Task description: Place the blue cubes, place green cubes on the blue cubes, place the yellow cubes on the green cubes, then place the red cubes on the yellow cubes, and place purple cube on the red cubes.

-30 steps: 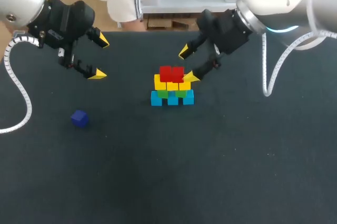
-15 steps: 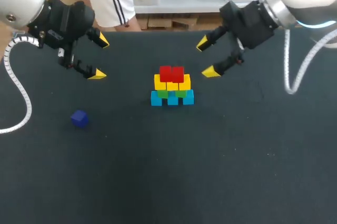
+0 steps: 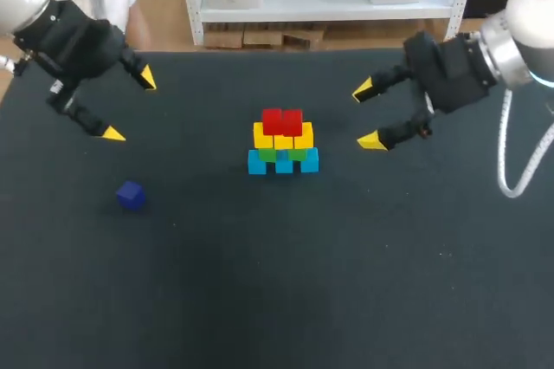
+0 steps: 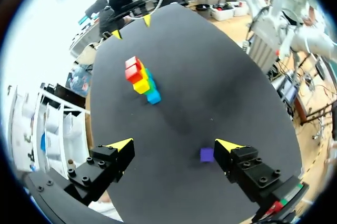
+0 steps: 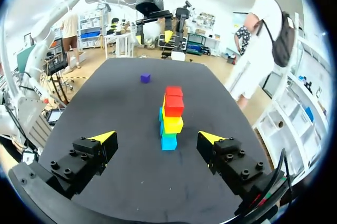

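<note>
A cube stack [image 3: 283, 142] stands mid-table: blue cubes [image 3: 283, 162] at the base, green cubes [image 3: 279, 154] on them, yellow cubes [image 3: 283, 138] above, two red cubes [image 3: 282, 120] on top. The stack also shows as a tower [image 5: 170, 118] ahead of my right gripper [image 5: 157, 137] and as a distant pile [image 4: 141, 80] in the left wrist view. The purple cube [image 3: 131, 195] lies alone at the left, seen just ahead of my left gripper [image 4: 176, 143] as a small purple cube [image 4: 207, 154]. My left gripper [image 3: 128, 105] hangs open at the far left. My right gripper [image 3: 369, 114] hangs open to the stack's right.
The dark table mat [image 3: 346, 282] spreads wide in front of the stack. My other arm's gripper [image 4: 130, 26] shows beyond the stack in the left wrist view.
My right gripper has drawn back from the stack to the right. My left gripper has shifted left, away from the middle. The cubes have not moved.
</note>
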{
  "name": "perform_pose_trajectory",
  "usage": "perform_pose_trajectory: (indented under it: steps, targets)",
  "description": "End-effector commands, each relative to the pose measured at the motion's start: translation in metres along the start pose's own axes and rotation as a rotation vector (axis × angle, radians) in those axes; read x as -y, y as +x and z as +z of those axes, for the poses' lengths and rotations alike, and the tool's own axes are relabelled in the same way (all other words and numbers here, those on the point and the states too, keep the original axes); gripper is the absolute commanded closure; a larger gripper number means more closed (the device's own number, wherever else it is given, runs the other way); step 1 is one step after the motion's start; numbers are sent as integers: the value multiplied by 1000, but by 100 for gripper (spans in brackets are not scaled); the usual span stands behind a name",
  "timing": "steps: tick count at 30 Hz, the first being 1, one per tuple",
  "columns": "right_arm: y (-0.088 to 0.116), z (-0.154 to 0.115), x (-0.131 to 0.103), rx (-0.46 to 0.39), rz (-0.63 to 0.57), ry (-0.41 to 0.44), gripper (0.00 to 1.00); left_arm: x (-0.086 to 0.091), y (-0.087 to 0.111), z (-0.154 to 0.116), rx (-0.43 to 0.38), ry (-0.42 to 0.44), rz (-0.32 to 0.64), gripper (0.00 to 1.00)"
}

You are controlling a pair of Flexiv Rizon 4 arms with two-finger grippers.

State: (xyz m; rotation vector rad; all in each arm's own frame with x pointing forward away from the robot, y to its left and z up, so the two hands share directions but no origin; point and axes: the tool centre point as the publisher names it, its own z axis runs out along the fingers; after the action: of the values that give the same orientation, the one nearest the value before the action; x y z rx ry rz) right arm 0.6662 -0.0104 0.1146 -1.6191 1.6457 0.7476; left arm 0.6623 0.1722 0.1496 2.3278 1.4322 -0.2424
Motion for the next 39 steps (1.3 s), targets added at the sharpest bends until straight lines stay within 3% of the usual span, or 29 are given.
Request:
perform_pose_trajectory:
  steps: [1, 19, 30, 39]
  targets:
    - [7, -9, -8, 6, -7, 35, 0, 2, 8, 3, 23, 21, 37, 0]
    - [50, -51, -5, -95, -30, -17, 0, 19, 20, 22, 16, 20, 13, 0]
    - [50, -51, -5, -95, -30, -17, 0, 44, 23, 40, 40, 36, -14, 0]
    - [50, -51, -5, -95, -30, -17, 0, 63, 34, 66, 26, 80, -98, 0]
